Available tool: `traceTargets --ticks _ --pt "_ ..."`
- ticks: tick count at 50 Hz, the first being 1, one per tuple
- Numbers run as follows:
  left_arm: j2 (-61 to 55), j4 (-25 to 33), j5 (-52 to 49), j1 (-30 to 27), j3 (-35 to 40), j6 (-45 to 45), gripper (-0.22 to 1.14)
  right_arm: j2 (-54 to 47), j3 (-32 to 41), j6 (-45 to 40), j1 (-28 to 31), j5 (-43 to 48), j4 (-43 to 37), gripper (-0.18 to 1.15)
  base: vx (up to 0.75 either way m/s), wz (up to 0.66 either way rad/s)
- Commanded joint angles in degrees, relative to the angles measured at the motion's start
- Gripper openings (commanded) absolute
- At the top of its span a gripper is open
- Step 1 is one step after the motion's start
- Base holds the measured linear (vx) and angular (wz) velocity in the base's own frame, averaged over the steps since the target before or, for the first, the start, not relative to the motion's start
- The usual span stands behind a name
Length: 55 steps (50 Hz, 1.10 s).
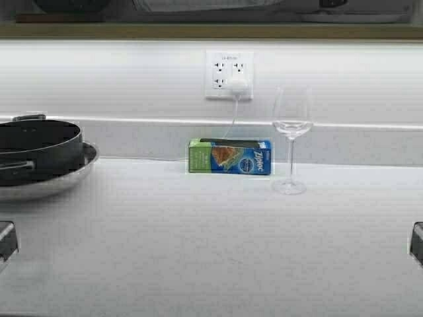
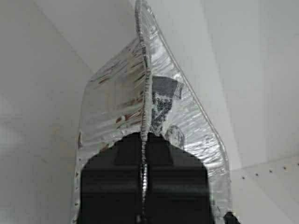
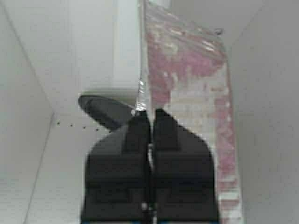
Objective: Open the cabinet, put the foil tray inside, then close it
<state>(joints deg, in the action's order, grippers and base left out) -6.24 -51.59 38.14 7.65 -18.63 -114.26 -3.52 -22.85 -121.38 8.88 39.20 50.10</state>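
Both grippers are raised out of the high view. In the left wrist view my left gripper (image 2: 144, 136) is shut on the rolled rim of the silver foil tray (image 2: 117, 102), whose ribbed wall rises beyond the fingers. In the right wrist view my right gripper (image 3: 150, 114) is shut on the tray's rim too, with the tray (image 3: 187, 93) stretching away from it. White inner panels of the cabinet (image 2: 37, 70) surround the tray, and they also show in the right wrist view (image 3: 32, 74), with small shelf-pin holes. The cabinet doors are out of view.
Below lies a white counter (image 1: 211, 244) with a black pot in a steel bowl (image 1: 39, 155) at left, a green Ziploc box (image 1: 229, 156), a wine glass (image 1: 291, 132) and a wall outlet (image 1: 229, 74). A tan strip (image 1: 211, 30) runs along the top.
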Motion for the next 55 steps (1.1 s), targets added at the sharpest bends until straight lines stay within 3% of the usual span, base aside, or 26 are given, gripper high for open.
traceTargets --ticks 1,5,9,18,22,24,40,48,52,55 --pt "1.7 1.4 -0.2 0.6 0.4 -0.3 0.03 0.9 0.8 -0.3 0.4 0.0 -0.1 0.08 0.04 -0.01" --pt "1.4 4.0 -0.1 0.6 0.1 0.5 0.06 0.8 1.2 -0.1 0.4 0.5 -0.1 0.15 0.03 0.00" --pt "1.4 7.0 -0.1 0.6 -0.4 1.8 0.17 0.8 1.6 0.1 0.4 2.2 0.0 0.34 0.02 0.00" --pt "1.6 11.2 -0.6 0.6 -0.4 5.5 0.76 1.1 1.0 1.6 0.0 1.1 -0.5 0.92 0.01 0.00" --pt "1.8 12.2 -1.7 0.6 -0.5 6.3 0.99 1.2 0.6 2.5 -0.6 -0.2 -0.6 0.96 0.00 0.00" --pt "1.8 12.5 -2.2 0.6 -0.5 6.5 1.04 1.3 0.5 2.9 -1.0 -0.4 -0.7 0.95 0.00 0.00" --pt "4.5 12.6 -2.7 -1.5 -0.5 6.8 1.02 1.9 0.5 3.6 -4.2 -1.5 -0.4 0.95 0.00 0.00" --pt "6.8 12.7 -1.8 -3.7 -1.6 10.5 1.00 3.3 0.3 8.1 -5.3 -0.2 0.4 0.93 0.00 0.00" --pt "8.2 12.6 -1.8 -3.5 -1.5 14.9 0.89 4.7 0.1 13.0 -4.9 -0.2 0.4 0.85 0.00 0.00" --pt "9.4 12.6 -2.5 -2.7 -1.8 18.9 0.70 5.8 -0.5 16.6 -4.7 -2.3 0.2 0.71 0.00 0.00"
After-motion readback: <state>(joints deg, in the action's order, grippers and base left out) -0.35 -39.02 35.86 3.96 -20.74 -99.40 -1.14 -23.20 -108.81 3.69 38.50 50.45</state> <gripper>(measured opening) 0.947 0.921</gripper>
